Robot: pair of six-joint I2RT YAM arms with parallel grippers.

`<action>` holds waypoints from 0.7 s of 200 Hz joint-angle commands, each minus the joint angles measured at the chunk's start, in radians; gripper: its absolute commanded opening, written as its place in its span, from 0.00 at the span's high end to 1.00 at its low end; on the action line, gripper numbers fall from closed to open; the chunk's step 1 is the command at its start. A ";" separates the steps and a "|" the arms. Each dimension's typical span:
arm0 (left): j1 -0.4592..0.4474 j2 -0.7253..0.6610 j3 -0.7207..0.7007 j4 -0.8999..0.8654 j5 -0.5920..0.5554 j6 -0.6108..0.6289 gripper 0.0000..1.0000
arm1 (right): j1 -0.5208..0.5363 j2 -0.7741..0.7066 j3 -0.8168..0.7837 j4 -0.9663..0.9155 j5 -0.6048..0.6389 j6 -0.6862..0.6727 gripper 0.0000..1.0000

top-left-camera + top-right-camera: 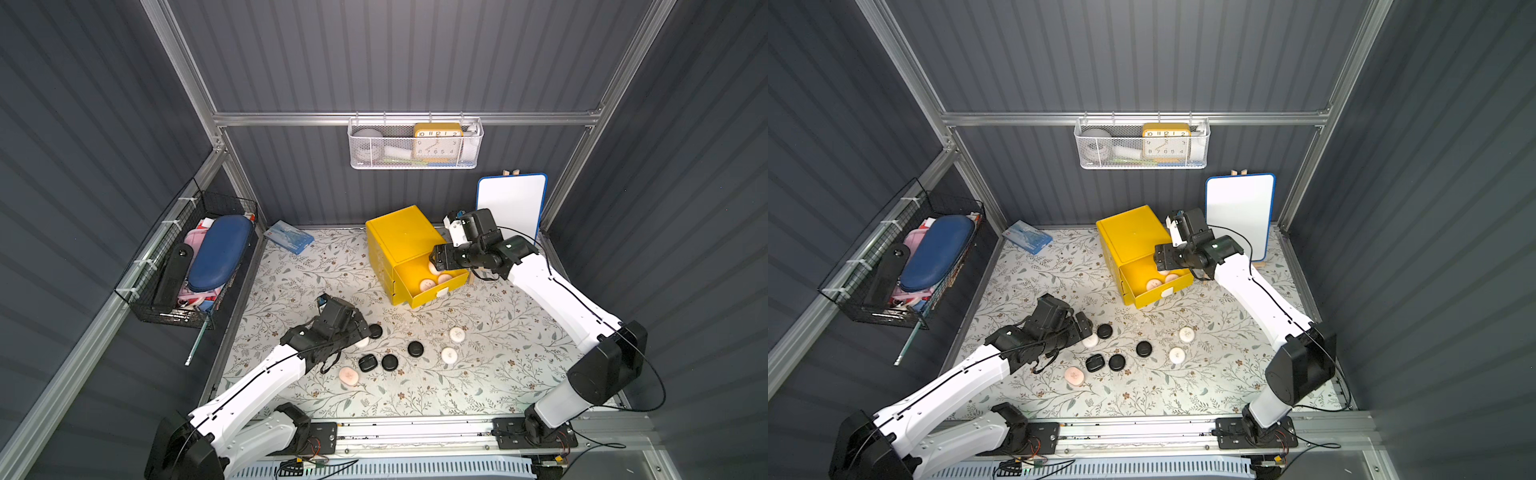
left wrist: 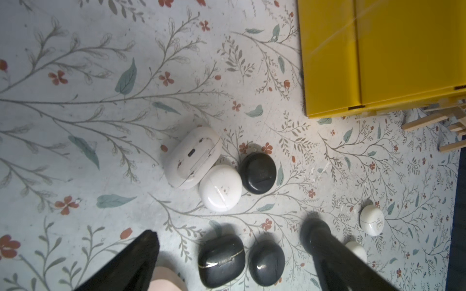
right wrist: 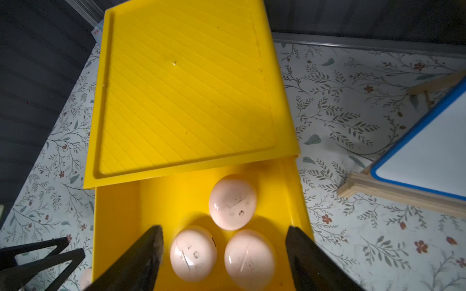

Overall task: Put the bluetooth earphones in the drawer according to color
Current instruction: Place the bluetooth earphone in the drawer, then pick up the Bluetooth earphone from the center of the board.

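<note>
The bluetooth earphones (image 1: 414, 349) lie in two lots: three pink cases (image 3: 232, 201) in the open yellow drawer (image 3: 116, 226), and black, white and one pink case (image 1: 348, 376) loose on the surface (image 1: 478, 395). The right hand (image 3: 224, 230) hovers over the drawer, jaws apart and empty. The left hand (image 2: 233, 230) hangs spread wide over the loose ones, holding nothing. These look like light, hard, glossy pebbles, likely to squirt out of an off-centre pinch, so each wants gripping across its widest middle. A round white case (image 2: 220, 190) touches an oblong white one (image 2: 193, 157) and sits just beside a black one (image 2: 258, 172), leaving little room for a finger.
</note>
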 commanded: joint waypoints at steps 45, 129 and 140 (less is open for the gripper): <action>0.004 0.077 -0.069 -0.134 0.174 -0.132 0.01 | -0.006 -0.163 -0.076 -0.003 -0.047 0.012 0.13; 0.001 -0.002 -0.125 -0.240 0.211 -0.243 0.04 | -0.006 -0.341 -0.278 0.016 -0.059 0.034 0.12; 0.000 0.000 -0.139 -0.237 0.215 -0.262 0.07 | -0.007 -0.351 -0.296 0.022 -0.060 0.038 0.12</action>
